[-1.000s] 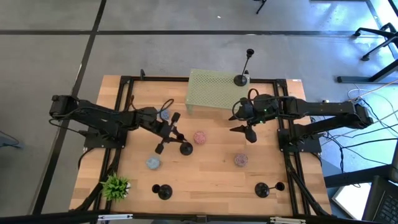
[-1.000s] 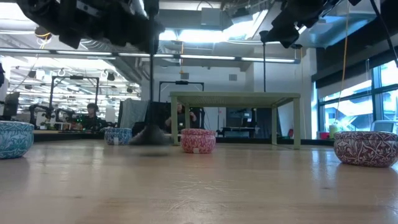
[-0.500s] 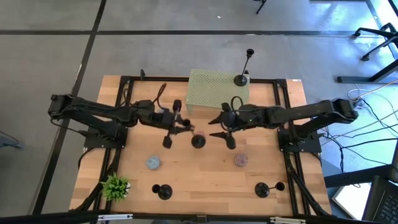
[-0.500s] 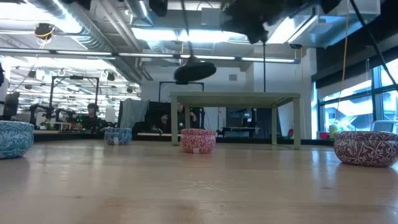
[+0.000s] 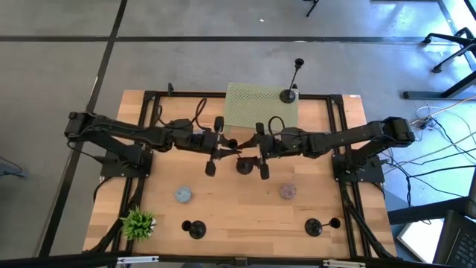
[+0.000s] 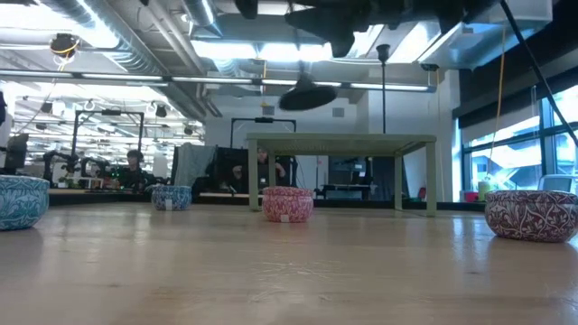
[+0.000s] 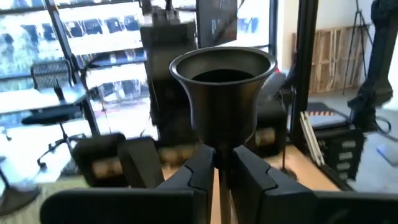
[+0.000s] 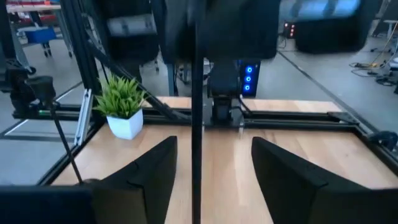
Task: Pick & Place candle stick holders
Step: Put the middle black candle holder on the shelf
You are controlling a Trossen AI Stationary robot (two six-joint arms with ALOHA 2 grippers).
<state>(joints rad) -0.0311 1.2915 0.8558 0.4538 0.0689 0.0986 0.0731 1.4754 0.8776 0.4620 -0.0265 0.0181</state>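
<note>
Above the bench [image 5: 245, 212] centre, left gripper [image 5: 220, 155] jaws pinch a candle stick holder [image 5: 243, 164] by its stem; at 3 o'clock, right gripper [image 5: 260, 155] jaws straddle the stem, apart

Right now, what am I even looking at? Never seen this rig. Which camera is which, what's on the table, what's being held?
Two robot arms at a wooden table. One camera looks straight down, one sits at tabletop height, one rides on each wrist. The left gripper is shut on a black candle stick holder, held above the table mid-centre. The right gripper faces it, fingers spread either side of the stem. Also there: small patterned bowls, a potted plant, a green mesh stand and other holders.
</note>
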